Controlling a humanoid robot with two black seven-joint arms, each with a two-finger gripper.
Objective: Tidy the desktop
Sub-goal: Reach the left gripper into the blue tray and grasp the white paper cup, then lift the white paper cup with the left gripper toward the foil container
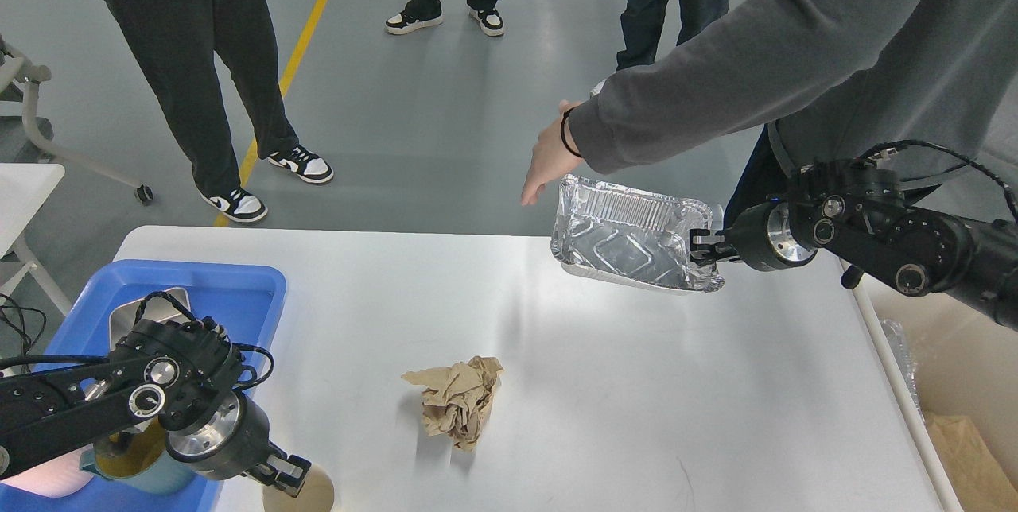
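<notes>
The desktop (604,385) is a wide white-grey table. A crumpled brown paper (460,399) lies near its middle front. My right gripper (700,248) is shut on the right rim of a silver foil tray (632,234) and holds it tilted above the table's far right part. A person's hand (547,158) reaches toward the tray's far left corner. My left gripper (282,472) is low at the front left beside the blue plastic tray (238,289); its fingers are nearly shut. It holds a tan round thing (306,496) by the rim.
The blue tray holds a teal cup (143,468) and a metal piece (127,317). Several people (199,59) stand beyond the far edge. A small white side table (24,186) is at left. A brown bag (966,448) sits off the right edge.
</notes>
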